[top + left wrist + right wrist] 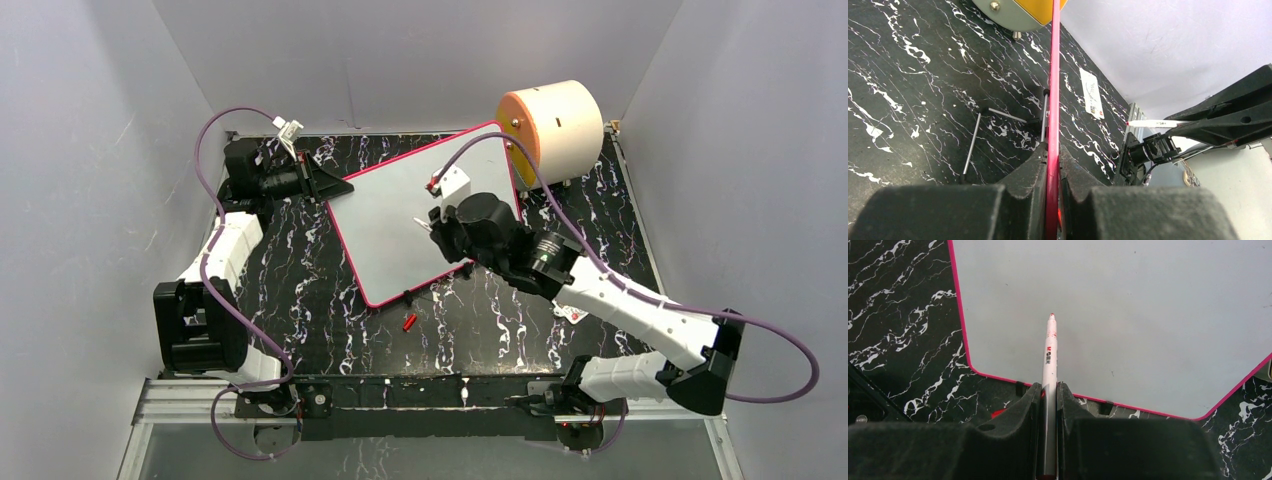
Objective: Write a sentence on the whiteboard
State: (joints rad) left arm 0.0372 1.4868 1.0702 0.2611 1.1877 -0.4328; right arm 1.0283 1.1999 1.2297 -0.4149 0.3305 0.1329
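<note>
Left jaws: pressed together on the pink rim of the whiteboard (400,215), at its left corner.
Right jaws: pinching a white marker (1049,357), whose red tip points straight ahead of them over the board's face.
Left wrist view only: the rim runs edge-on out from between the left jaws; thin metal rods (971,145) lie to their left, and the marker shows side-on off to their right.
Top view only: a cream cylinder (555,125) stands beyond the right jaws by the board's far corner; a small red cap (409,321) lies on the table (300,290), nearer the bases than those jaws.
</note>
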